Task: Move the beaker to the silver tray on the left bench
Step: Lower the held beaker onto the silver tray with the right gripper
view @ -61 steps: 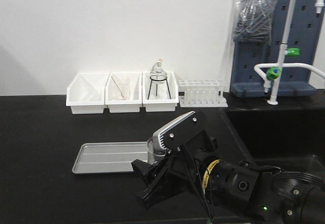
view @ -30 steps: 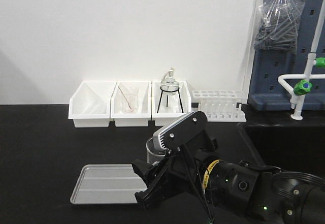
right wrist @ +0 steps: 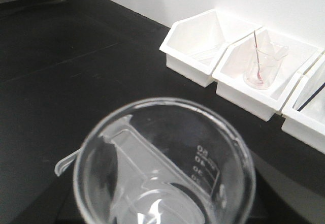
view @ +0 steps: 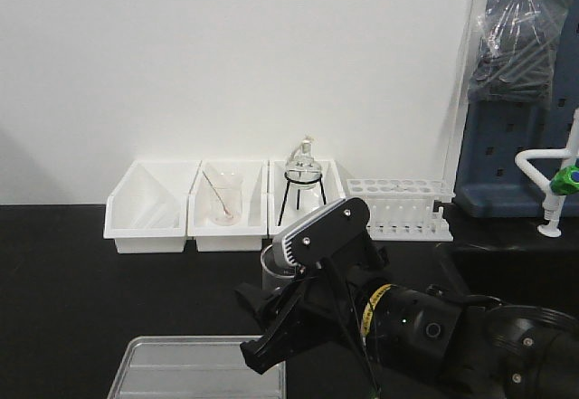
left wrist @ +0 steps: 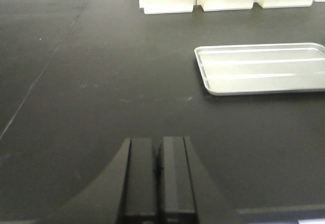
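The beaker [view: 271, 268], a small clear glass one with nothing in it, is held up in my right gripper [view: 256, 322], whose black fingers are shut on it above the left bench [view: 81, 281]. In the right wrist view the beaker [right wrist: 162, 163] fills the lower frame, its rim facing the camera. The silver tray [view: 194, 370] lies flat on the bench just below and left of the beaker. The left wrist view shows the silver tray [left wrist: 261, 69] to the right, ahead of my left gripper [left wrist: 158, 153]. That gripper is shut on nothing, low over the bare black top.
Three white bins [view: 149, 207] line the back wall. One holds a beaker with a rod and pinkish bottom [right wrist: 261, 66], another a flask on a tripod [view: 303, 177]. A test tube rack [view: 398, 207] and a white-and-green tap [view: 561, 182] stand at the right.
The whole scene has shifted: the tray slid down to the bottom edge of the front view, and the tap moved off to the right. The beaker stays in my right gripper.
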You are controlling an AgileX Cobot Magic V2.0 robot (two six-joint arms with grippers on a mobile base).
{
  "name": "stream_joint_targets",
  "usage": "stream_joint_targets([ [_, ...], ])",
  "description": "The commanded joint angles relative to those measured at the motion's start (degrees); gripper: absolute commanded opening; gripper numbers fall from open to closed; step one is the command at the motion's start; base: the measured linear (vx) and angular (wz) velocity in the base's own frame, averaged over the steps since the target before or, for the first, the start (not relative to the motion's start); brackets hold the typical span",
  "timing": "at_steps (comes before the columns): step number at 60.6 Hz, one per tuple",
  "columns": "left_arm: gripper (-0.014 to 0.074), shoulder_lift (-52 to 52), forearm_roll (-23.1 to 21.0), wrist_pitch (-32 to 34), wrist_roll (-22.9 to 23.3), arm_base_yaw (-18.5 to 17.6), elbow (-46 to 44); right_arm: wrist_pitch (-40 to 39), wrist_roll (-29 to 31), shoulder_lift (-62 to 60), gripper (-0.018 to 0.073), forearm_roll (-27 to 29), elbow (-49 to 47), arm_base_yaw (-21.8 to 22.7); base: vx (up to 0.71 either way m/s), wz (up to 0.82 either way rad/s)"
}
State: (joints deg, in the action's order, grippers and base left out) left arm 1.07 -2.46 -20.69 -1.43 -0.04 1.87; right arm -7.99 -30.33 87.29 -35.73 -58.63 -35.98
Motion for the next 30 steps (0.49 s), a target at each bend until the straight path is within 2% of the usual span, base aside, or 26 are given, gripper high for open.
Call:
stream_joint_targets([
  [1, 0.0001, 0.5, -0.5, 4.5, 0.0, -0.1, 1.1, -4.0, -0.2, -2.2, -0.0011, 0.4, -2.1, 0.1, 0.14, -0.01],
  [30, 0.0001, 0.5, -0.5, 4.5, 0.0, -0.1, 1.1, -4.7, -0.2, -2.2, -0.0011, 0.4, -2.1, 0.1, 0.08, 0.00],
])
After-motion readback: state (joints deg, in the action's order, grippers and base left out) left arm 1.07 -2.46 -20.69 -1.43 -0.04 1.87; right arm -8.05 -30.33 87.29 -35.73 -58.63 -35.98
